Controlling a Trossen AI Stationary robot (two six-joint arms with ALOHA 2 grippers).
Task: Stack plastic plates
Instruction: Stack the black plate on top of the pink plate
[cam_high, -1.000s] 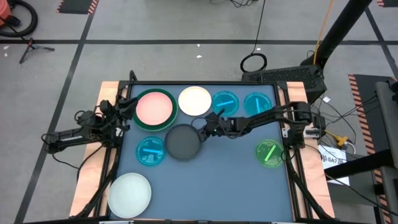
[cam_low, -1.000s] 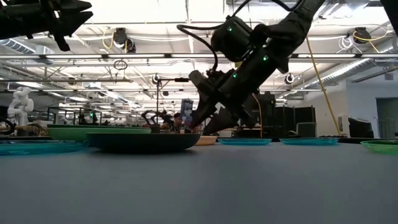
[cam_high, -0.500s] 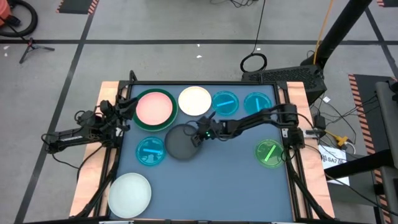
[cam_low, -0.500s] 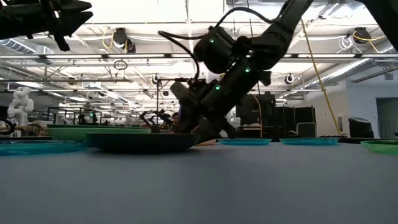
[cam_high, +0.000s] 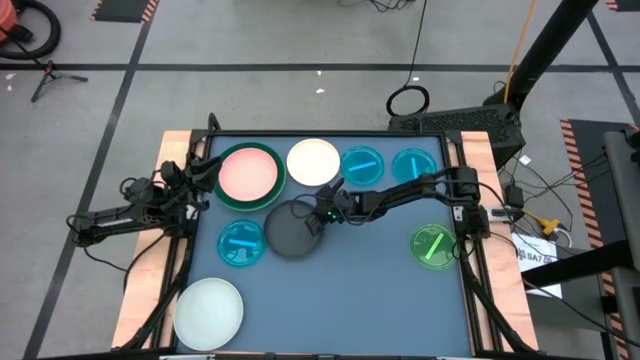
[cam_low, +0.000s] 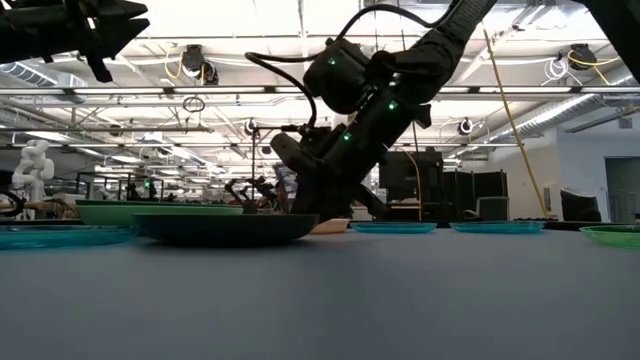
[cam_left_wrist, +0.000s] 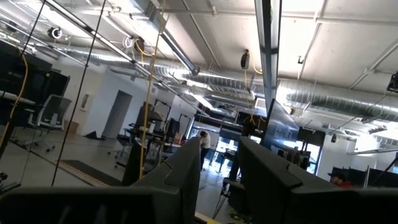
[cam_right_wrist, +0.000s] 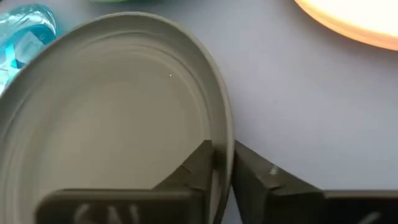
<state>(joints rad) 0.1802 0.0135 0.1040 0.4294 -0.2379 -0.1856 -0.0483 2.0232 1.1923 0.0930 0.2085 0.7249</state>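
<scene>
A dark grey plate (cam_high: 292, 230) lies flat on the blue table near its middle. My right gripper (cam_high: 318, 216) is shut on the plate's right rim, and its wrist view shows the plate (cam_right_wrist: 112, 112) from close up. My left gripper (cam_high: 190, 188) waits at the table's left edge, raised and tipped upward, with its fingers apart (cam_left_wrist: 221, 180) and nothing between them. A pink plate (cam_high: 247, 173) rests on a dark green one at the far left. My right gripper pinches the dark grey plate's rim (cam_right_wrist: 219, 134) on the side toward the table's right. One finger (cam_right_wrist: 198, 167) is over the plate's inside, the other (cam_right_wrist: 264, 177) outside the rim. The fingers slant down from the right. The plate's bottom rests on the table (cam_low: 225, 232).
A cream-white plate (cam_high: 313, 162) and two cyan plates (cam_high: 362, 165) (cam_high: 411, 166) line the far edge. Another cyan plate (cam_high: 242, 243) lies left of the grey one. A bright green plate (cam_high: 432, 245) is at the right and a large pale green plate (cam_high: 209, 311) at the near left.
My right gripper has moved toward the table's left and a little down onto the dark grey plate's right rim. Its fingers, spread wide before, have shut on that rim. The plate stays on the table.
</scene>
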